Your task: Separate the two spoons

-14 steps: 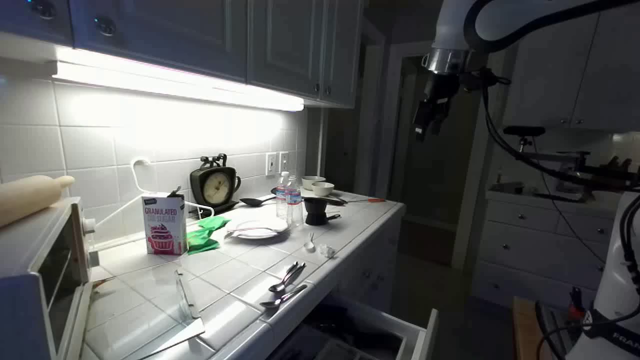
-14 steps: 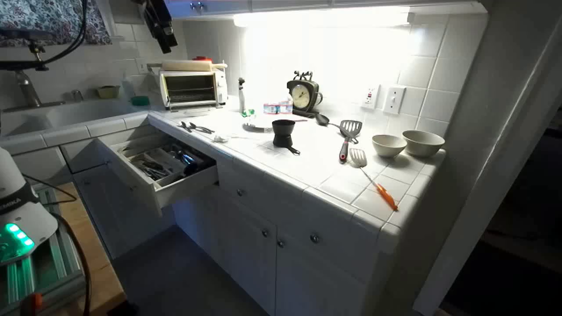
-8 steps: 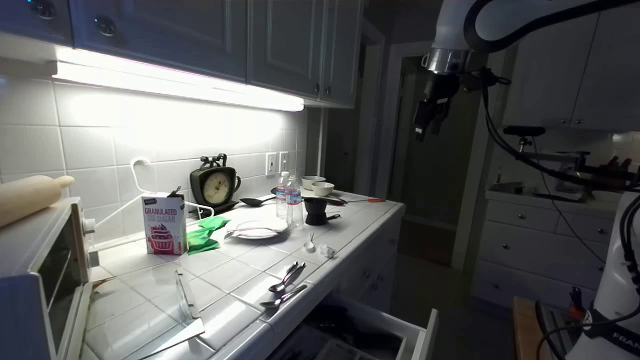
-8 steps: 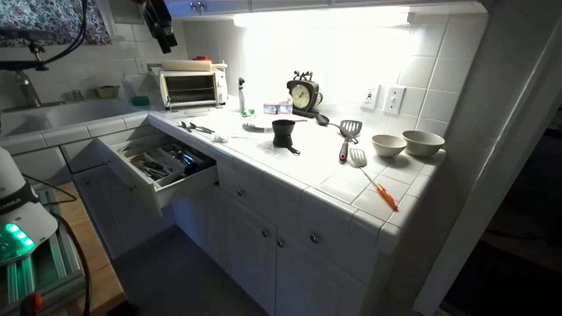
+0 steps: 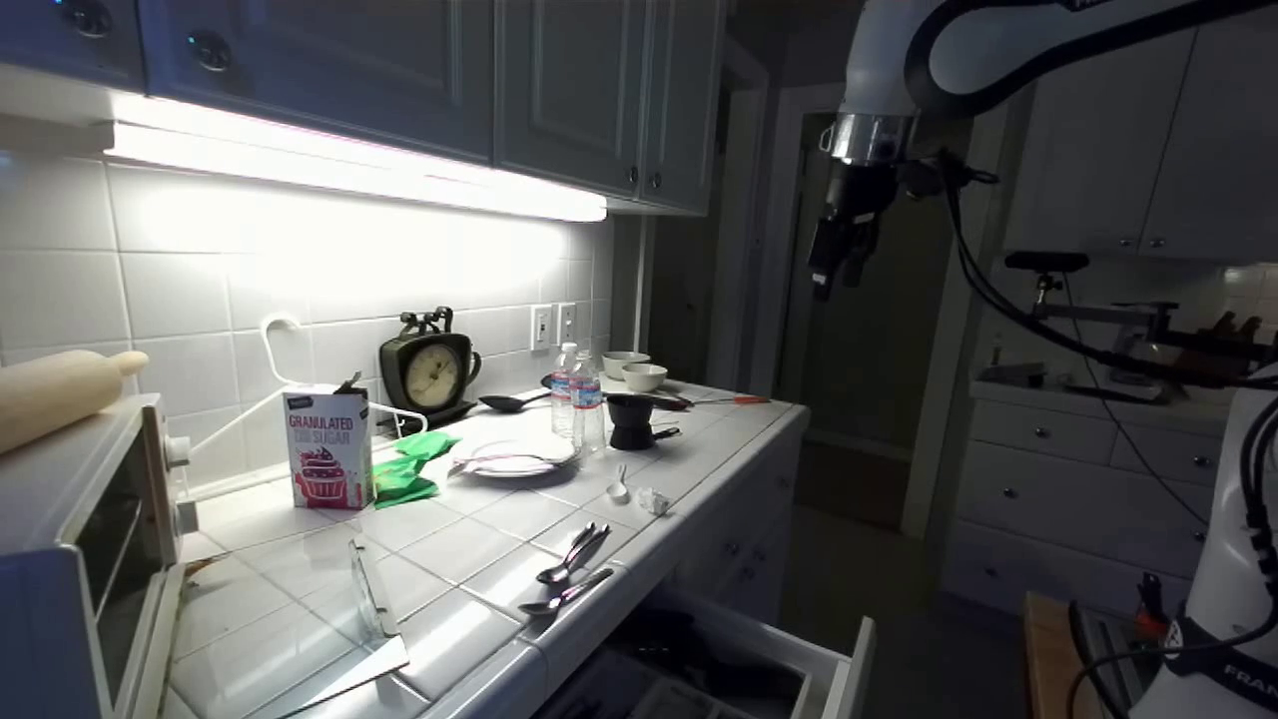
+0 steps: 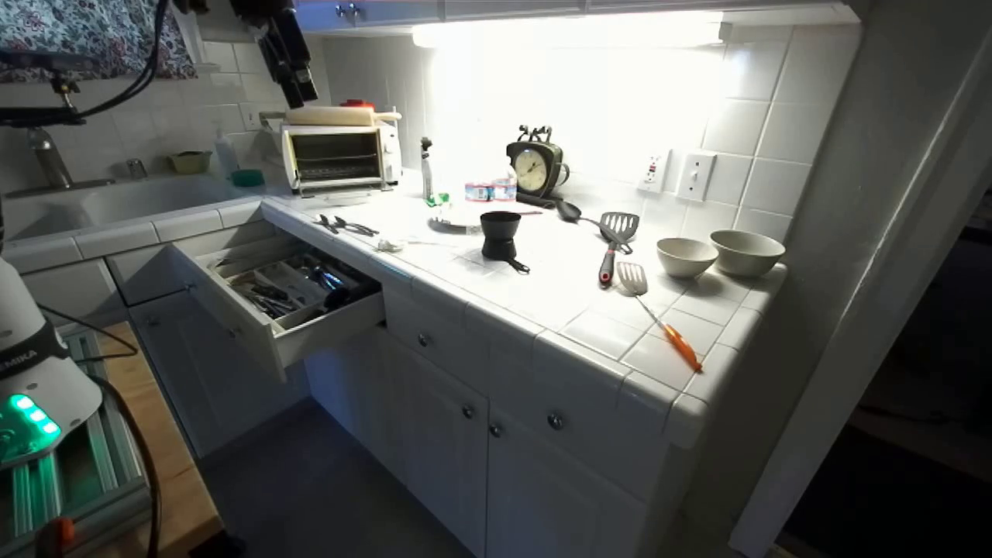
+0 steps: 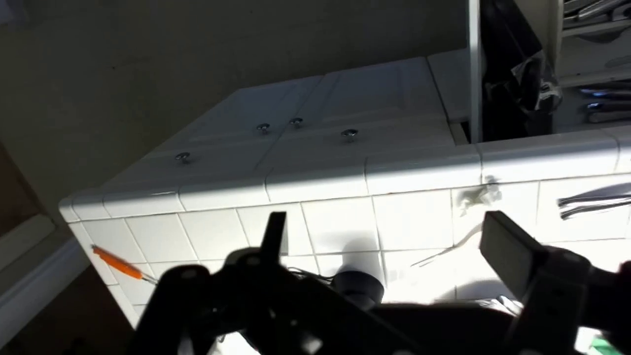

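We saw the two spoons [image 5: 571,561] lying together on the tiled surface [image 5: 439,547], near its edge, their bowl ends overlapping. In an exterior view they lay at five o'clock from the plate [image 5: 519,470], with a third spoon [image 5: 569,595] just beside them at six o'clock and the drawer [image 5: 851,667] pulled out at four. A pale utensil [image 5: 618,490] lay near them at one o'clock, and a wrapper [image 5: 654,501] sat just beside it. In the wrist view we could make out only part of the spoons, far out at three o'clock.

The hand [image 5: 837,280] hung in the air, well apart from the spoons; in an exterior view it was between one and two o'clock from them. We found its fingers [image 7: 508,256] spread wide, and they had hold of nothing.

Around the plate, in an exterior view, we noted two bottles [image 5: 589,419] at two o'clock, the sugar box [image 5: 329,449] at nine and a green packet [image 5: 404,484] between box and plate. In an exterior view the oven [image 6: 341,159] stood at twelve o'clock from the spoons with a rolling pin [image 6: 329,116] on top, while we saw bowls [image 6: 686,263] at three o'clock from the black cup [image 6: 500,236] and an orange turner [image 6: 680,345] at four.
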You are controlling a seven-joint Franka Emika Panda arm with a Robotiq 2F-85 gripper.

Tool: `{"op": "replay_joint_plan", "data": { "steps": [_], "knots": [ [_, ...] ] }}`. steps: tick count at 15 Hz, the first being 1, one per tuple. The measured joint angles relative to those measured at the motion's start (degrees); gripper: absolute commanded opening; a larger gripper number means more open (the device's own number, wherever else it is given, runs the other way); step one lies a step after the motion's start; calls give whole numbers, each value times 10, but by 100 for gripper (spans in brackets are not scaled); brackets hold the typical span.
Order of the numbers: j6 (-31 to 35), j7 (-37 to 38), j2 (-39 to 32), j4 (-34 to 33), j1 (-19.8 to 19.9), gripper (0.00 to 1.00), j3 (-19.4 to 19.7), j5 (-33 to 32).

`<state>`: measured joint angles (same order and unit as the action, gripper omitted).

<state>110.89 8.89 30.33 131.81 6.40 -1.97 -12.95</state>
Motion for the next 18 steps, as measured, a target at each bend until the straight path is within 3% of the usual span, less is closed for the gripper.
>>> {"op": "replay_joint_plan", "data": {
  "steps": [10,18],
  "knots": [
    [18,41,-64,3,-59,100,-30,29],
    [56,58,-85,7,-67,100,-42,31]
  ]
}}
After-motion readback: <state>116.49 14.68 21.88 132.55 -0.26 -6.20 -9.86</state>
